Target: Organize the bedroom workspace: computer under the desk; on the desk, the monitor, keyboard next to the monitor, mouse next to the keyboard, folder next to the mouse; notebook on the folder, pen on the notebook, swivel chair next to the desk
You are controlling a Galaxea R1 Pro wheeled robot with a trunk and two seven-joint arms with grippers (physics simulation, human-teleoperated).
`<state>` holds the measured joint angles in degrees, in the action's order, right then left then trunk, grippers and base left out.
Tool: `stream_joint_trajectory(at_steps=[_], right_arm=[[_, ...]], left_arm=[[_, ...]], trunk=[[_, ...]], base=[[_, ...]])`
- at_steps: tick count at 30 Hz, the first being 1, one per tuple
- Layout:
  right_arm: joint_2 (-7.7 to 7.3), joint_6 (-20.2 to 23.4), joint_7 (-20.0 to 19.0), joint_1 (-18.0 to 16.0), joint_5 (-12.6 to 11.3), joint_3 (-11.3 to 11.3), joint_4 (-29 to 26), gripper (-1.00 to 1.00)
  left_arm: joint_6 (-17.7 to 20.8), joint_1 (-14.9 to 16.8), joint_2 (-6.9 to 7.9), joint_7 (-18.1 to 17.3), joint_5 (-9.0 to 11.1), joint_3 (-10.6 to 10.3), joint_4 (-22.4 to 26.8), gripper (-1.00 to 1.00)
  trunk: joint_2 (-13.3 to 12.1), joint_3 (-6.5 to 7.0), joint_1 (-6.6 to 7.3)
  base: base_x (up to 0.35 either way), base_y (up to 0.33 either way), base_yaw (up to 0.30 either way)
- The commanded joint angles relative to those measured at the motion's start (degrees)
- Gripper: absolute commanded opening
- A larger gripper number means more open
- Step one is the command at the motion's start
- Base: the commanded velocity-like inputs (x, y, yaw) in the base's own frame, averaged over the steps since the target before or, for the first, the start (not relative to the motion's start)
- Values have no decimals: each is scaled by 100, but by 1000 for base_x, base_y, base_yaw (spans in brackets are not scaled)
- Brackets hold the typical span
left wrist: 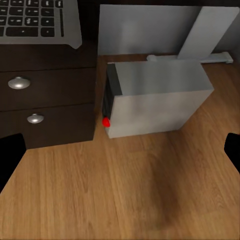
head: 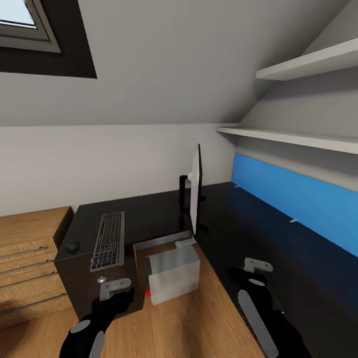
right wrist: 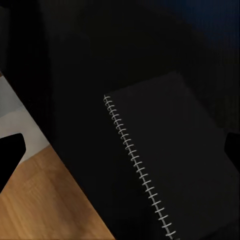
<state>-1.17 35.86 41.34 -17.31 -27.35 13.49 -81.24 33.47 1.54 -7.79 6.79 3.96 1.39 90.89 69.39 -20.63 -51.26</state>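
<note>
Computer [head: 173, 272] tucked in the bench [head: 149, 214] nook, beside its drawers, probably parked there already. Left pincer [left wrist: 120, 150] and right pincer [right wrist: 120, 150] both spread open, holding nothing. Notebook [right wrist: 175, 160] flat on the bench, awaiting the folder.

Attic bedroom (sloped walls, skylight [head: 22, 22]) with a desk [head: 149, 214].

The desk [head: 164, 214] is L-shaped and black-topped, with dark drawers and round silver knobs [left wrist: 19, 83] and a blue back panel [head: 298, 199]. The monitor [head: 195, 195] stands upright on it, seen edge-on (pale grey back, black stem). The keyboard [head: 108, 240] lies flat on the desk's left wing, the small black mouse [head: 73, 246] just to its left. The computer [head: 174, 273], a light grey tower with a red button [left wrist: 106, 121], stands on the wood floor in the desk's inner corner. The notebook [right wrist: 175, 160], dark and spiral-bound, lies flat on the desk.
</note>
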Motion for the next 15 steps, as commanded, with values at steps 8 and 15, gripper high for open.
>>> stream_joint_trajectory(at_steps=[8,15], right_arm=[[-371,-126,-363,-432,-52,-293,749,100],[-938,-722,-1206,-1083,-65,-405,2148,100]], left_arm=[[28,4,-3,32,43,-2,7,100],[28,4,-4,32,43,-18,4,100]], trunk=[[5,-79,0],[5,-142,0]], base=[[0,0,0],[0,0,0]])
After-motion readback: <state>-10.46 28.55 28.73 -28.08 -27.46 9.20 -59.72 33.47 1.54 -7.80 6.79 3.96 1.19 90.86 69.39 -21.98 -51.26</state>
